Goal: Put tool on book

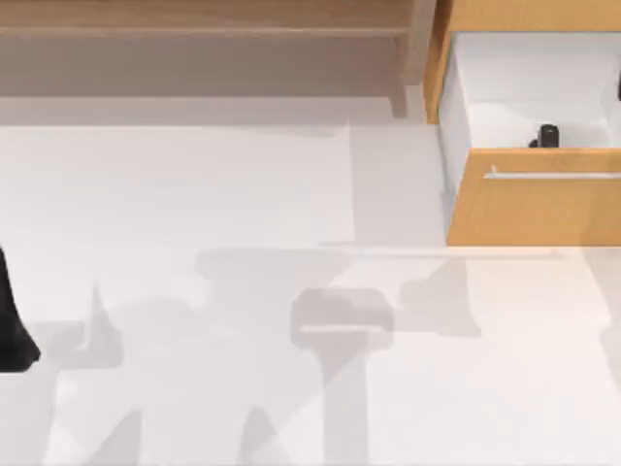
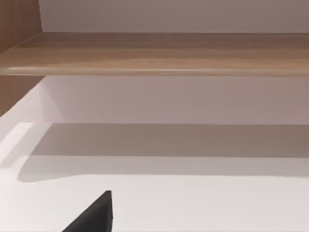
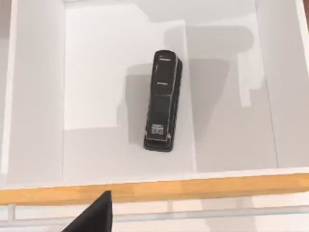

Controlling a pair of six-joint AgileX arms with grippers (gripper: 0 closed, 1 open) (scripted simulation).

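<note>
Lying flat in open drawer (image 3: 34,121): tool (image 3: 163,100); top view half-hides it.

The white drawer (image 1: 456,126) floor holds the black tool (image 1: 548,136).

An orange wooden drawer (image 1: 529,209) with a white interior and a slim metal handle (image 1: 553,176) stands open at the white table's (image 1: 194,194) right, beside a long wooden shelf (image 1: 204,19).
</note>
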